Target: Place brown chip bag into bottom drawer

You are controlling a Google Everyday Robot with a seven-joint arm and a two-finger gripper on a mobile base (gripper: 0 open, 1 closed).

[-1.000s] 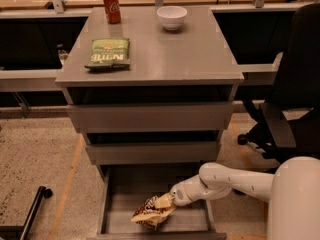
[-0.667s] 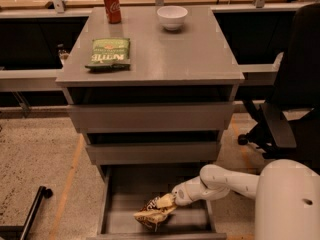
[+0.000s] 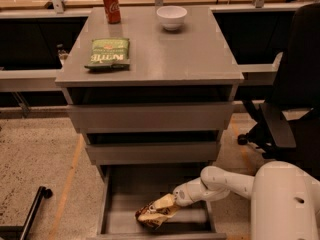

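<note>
Holding or dropped?

Being let go. White gripper [image 3: 176, 198] sits low in the open grey bottom drawer [image 3: 114, 219], fingers opening at the cream-yellow end of the crinkly brown chip bag [image 3: 154, 213]. The bag's dark end seems to rest on the drawer floor.

Handling?

Light, soft, slick foil, I'd judge. Edge pinch is right, since squeezing the middle crushes chips.

Further back?

On the grey cabinet surface [image 3: 200, 54]: green chip bag [image 3: 109, 53], white bowl [image 3: 171, 17], red can [image 3: 111, 6].

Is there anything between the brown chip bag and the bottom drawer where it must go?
Nothing visible. The bottom drawer is pulled open, and the gripper is letting go of the brown chip bag inside it, on the bare drawer floor.
</note>
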